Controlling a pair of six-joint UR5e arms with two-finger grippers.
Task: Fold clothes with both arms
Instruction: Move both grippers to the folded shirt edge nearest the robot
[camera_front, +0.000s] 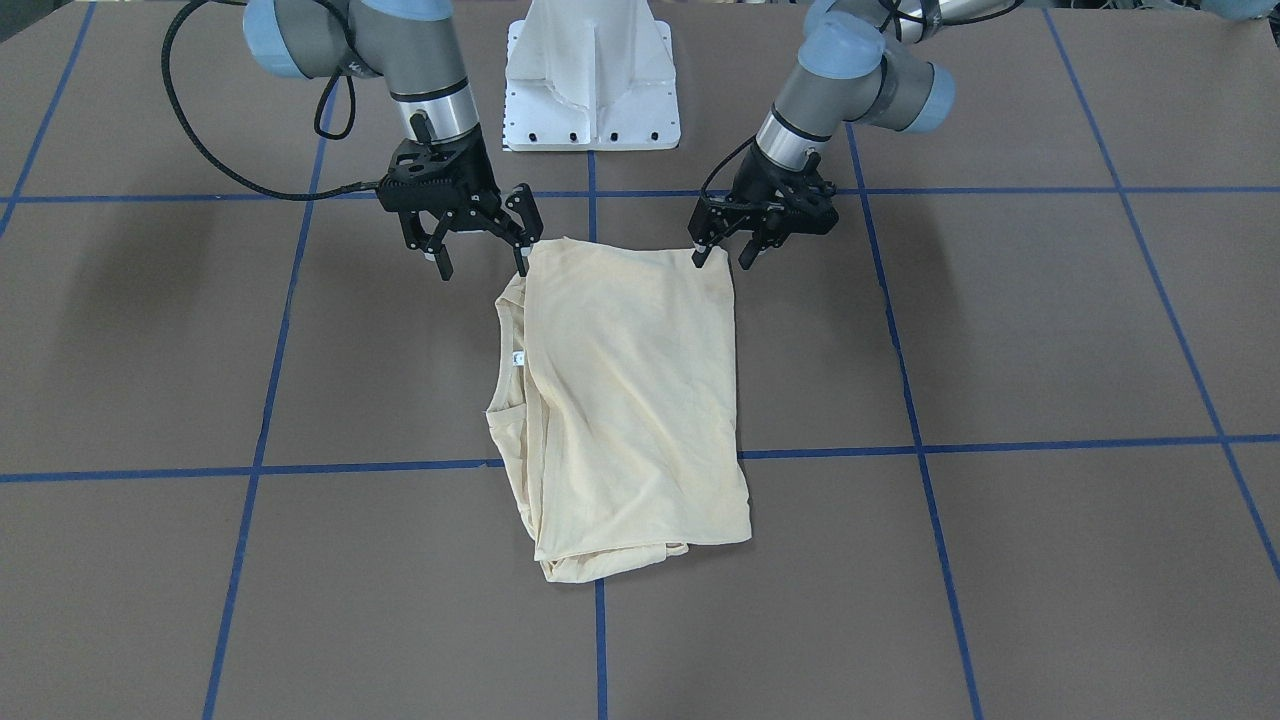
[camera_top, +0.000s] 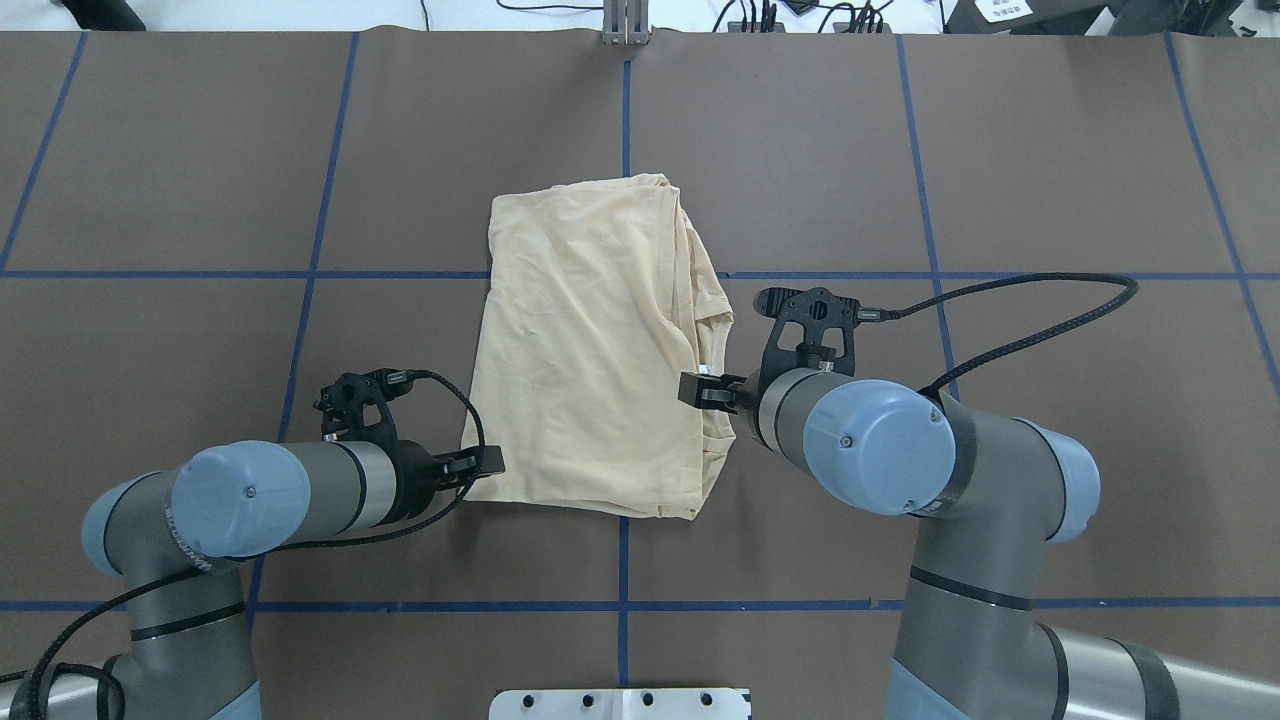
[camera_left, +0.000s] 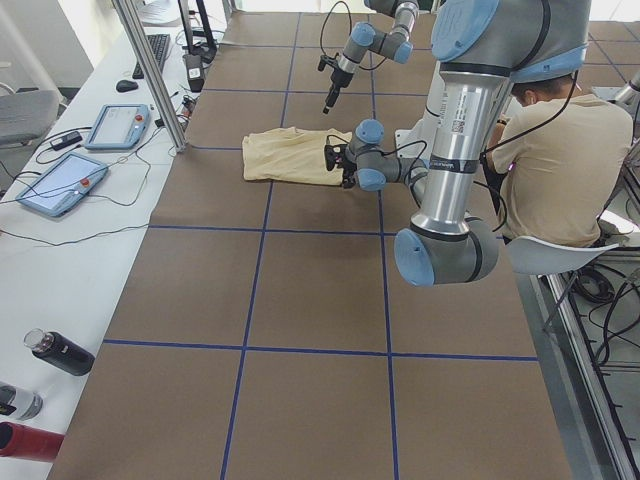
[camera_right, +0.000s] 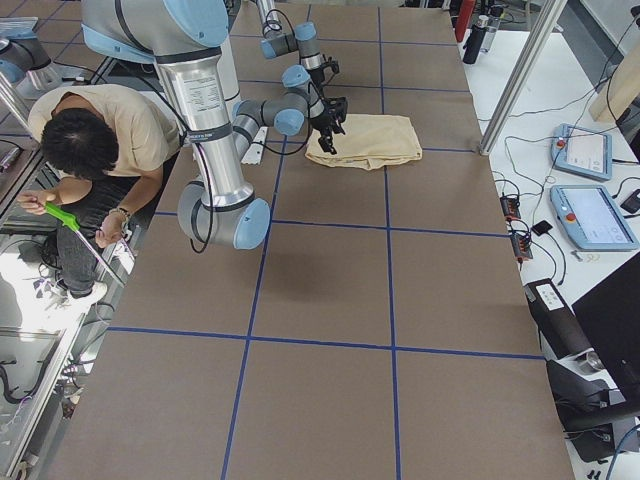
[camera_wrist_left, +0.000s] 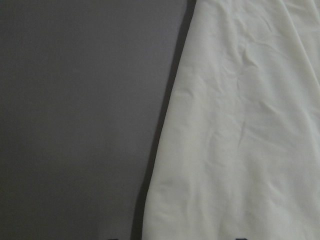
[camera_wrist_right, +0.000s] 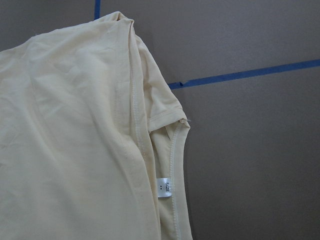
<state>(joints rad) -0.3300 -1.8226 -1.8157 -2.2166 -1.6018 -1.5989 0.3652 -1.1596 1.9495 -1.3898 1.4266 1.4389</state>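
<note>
The fingers (camera_front: 441, 262) of the right gripper (camera_front: 482, 266) are spread wide and hold nothing. The inner tip hangs well above the collar-side edge of the T-shirt (camera_front: 630, 400) and the outer tip is over bare table (camera_front: 1000, 330). The left gripper (camera_front: 723, 258) is parted too, less widely, and is also empty. Its inner tip is at a near corner and its outer tip lies just past the side edge.

From the fingers, the T-shirt stretches away from the robot as a flat folded rectangle, and its near edge spans the gap between the two grippers.

The main risk is uneven grasps. Each gripper straddles an edge with only one finger over fabric, so closing on the cloth here could nip a mere sliver, or just the top layer, and lifting would peel the fold open.

The right side looks harder. Just ahead of those fingers the collar (camera_wrist_right: 172, 150), with its neck label (camera_wrist_right: 165, 187), and a loose underlayer stick out beyond the top panel. A pinch there may catch some layers and miss others.

If one grip holds and the other slips, the thin cloth would likely skew or drag across the table, leaving a crooked fold.
</note>
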